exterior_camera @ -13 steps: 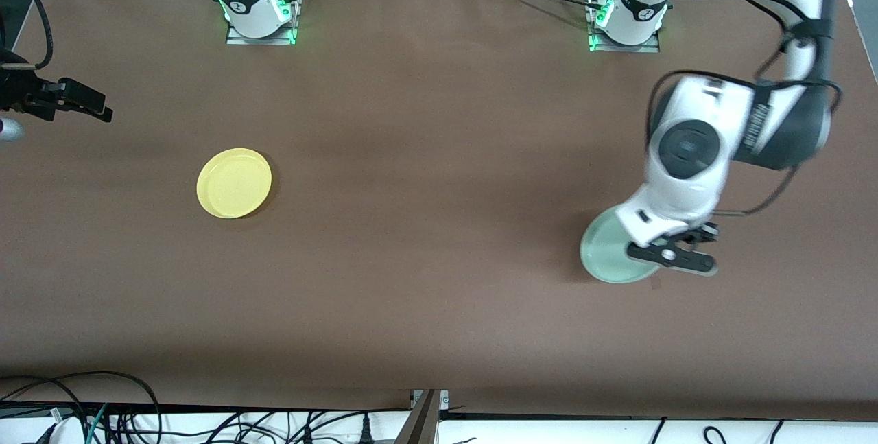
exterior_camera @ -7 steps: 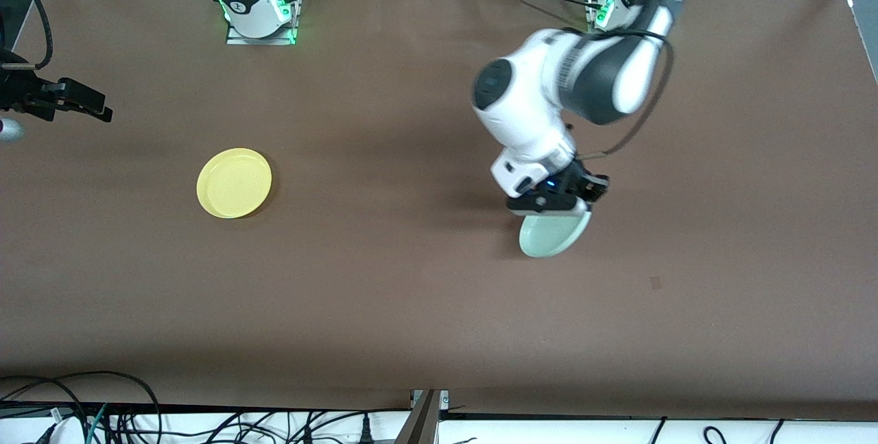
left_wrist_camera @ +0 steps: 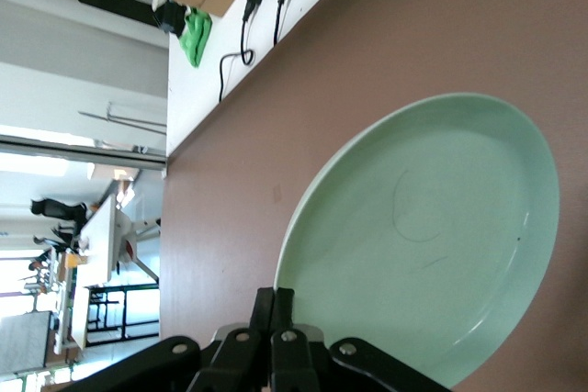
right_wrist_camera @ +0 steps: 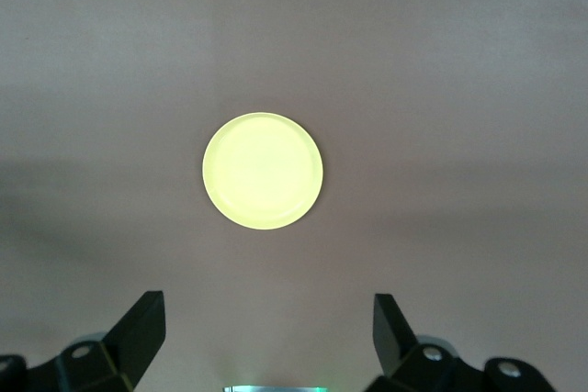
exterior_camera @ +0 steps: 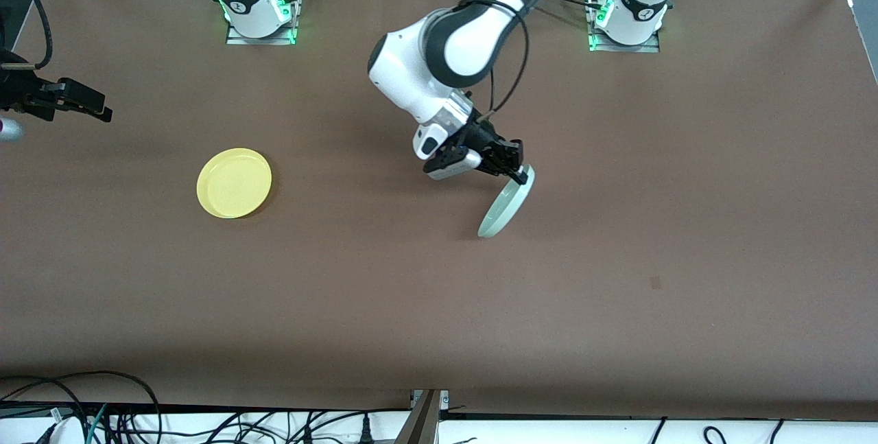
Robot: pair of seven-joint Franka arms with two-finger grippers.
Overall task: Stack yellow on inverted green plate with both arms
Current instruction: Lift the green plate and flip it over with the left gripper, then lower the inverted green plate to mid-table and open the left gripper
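The pale green plate (exterior_camera: 506,209) hangs steeply tilted, almost on edge, over the middle of the table. My left gripper (exterior_camera: 519,171) is shut on its upper rim. In the left wrist view the fingers (left_wrist_camera: 274,296) pinch that rim and the green plate (left_wrist_camera: 432,236) shows its hollow side. The yellow plate (exterior_camera: 234,182) lies flat, rim up, toward the right arm's end of the table. My right gripper (exterior_camera: 88,102) waits high over that end, open and empty. The right wrist view looks down past the right gripper (right_wrist_camera: 266,314) at the yellow plate (right_wrist_camera: 263,170).
The two arm bases (exterior_camera: 259,15) (exterior_camera: 625,18) stand along the table edge farthest from the front camera. A small dark mark (exterior_camera: 656,283) is on the brown table toward the left arm's end. Cables (exterior_camera: 103,416) run below the nearest edge.
My left arm has swung from its own end of the table to the middle, carrying the green plate above the surface and tilting it onto its edge. The right arm has not moved.
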